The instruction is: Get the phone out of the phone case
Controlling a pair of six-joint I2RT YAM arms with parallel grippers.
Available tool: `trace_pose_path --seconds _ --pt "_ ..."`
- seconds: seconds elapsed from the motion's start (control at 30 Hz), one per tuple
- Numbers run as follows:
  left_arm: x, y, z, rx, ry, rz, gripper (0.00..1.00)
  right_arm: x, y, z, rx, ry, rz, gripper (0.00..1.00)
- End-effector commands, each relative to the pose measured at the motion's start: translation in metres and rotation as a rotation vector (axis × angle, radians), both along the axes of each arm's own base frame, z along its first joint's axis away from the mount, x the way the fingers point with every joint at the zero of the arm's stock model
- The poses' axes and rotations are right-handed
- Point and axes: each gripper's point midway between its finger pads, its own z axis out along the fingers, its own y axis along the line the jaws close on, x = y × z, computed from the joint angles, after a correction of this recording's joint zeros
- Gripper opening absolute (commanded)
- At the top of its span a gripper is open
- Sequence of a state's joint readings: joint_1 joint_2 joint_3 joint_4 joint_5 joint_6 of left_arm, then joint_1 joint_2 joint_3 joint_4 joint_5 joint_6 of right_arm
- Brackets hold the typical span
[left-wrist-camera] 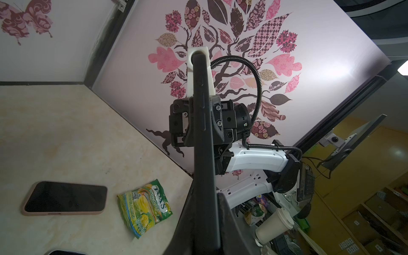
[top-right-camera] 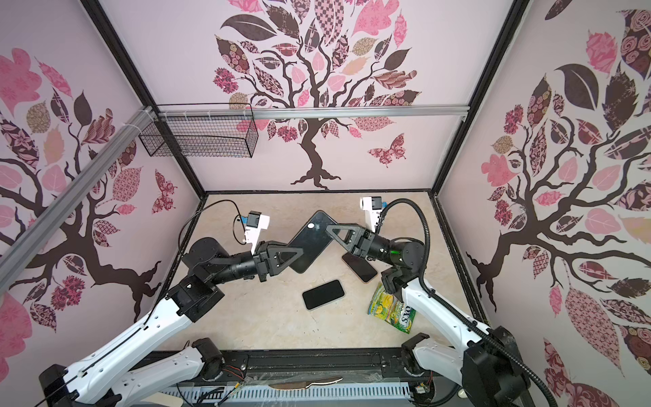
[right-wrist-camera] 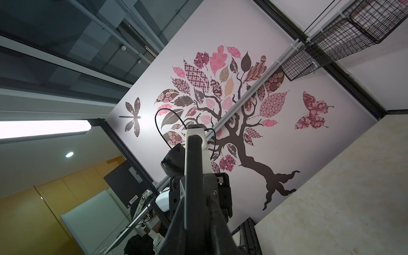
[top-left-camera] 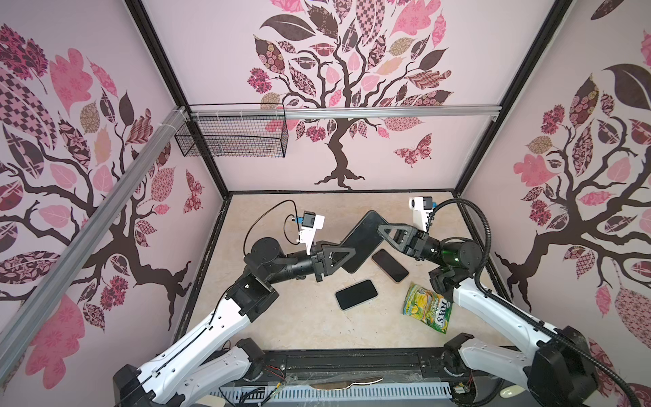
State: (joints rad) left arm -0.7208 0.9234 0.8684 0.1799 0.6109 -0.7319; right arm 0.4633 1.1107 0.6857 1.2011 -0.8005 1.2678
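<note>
Left gripper (top-left-camera: 344, 259) and right gripper (top-left-camera: 385, 232) are each clamped on the phone case (top-left-camera: 364, 242). It is held in the air above the pale marbled table (top-left-camera: 281, 324), slanting between them. The left jaws pinch the end nearer the robot and the right jaws pinch the far end.

In both top views the case shows one broad, glossy black face with rounded corners; whether that face is screen or back cannot be told. In the left wrist view it is seen edge-on as a slim matte black rim with raised side buttons (left-wrist-camera: 204, 106).

Beneath it, a pink-cased phone (top-left-camera: 356, 294) and a second phone (top-left-camera: 390, 265) lie flat, dark faces up. A green and yellow snack packet (top-left-camera: 428, 308) lies near them.
</note>
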Motion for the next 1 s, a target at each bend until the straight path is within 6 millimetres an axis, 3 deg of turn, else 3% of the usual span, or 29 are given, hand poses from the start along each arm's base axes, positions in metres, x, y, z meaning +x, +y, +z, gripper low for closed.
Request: trace_pose_path --seconds 0.0,0.33,0.47,0.57,0.77,0.97 --pt "-0.003 0.003 0.008 -0.016 -0.038 0.004 0.14 -0.012 -0.009 0.021 0.065 -0.084 -0.026 0.0" --pt "0.001 0.003 -0.001 0.026 -0.017 0.027 0.0 -0.01 -0.01 0.013 0.005 -0.108 -0.105 0.0" --pt "0.008 0.008 -0.005 0.087 -0.049 0.09 0.0 -0.004 -0.007 0.001 -0.119 -0.141 -0.179 0.49" --pt "0.011 0.013 -0.011 0.142 -0.09 0.129 0.0 0.0 -0.01 -0.005 -0.219 -0.19 -0.26 0.63" --pt "-0.012 0.019 -0.014 0.203 -0.283 0.062 0.0 0.012 -0.015 -0.02 -0.422 -0.209 -0.367 0.65" --pt "-0.011 0.042 -0.02 0.262 -0.384 0.099 0.0 0.0 -0.007 -0.009 -0.441 -0.27 -0.255 0.65"
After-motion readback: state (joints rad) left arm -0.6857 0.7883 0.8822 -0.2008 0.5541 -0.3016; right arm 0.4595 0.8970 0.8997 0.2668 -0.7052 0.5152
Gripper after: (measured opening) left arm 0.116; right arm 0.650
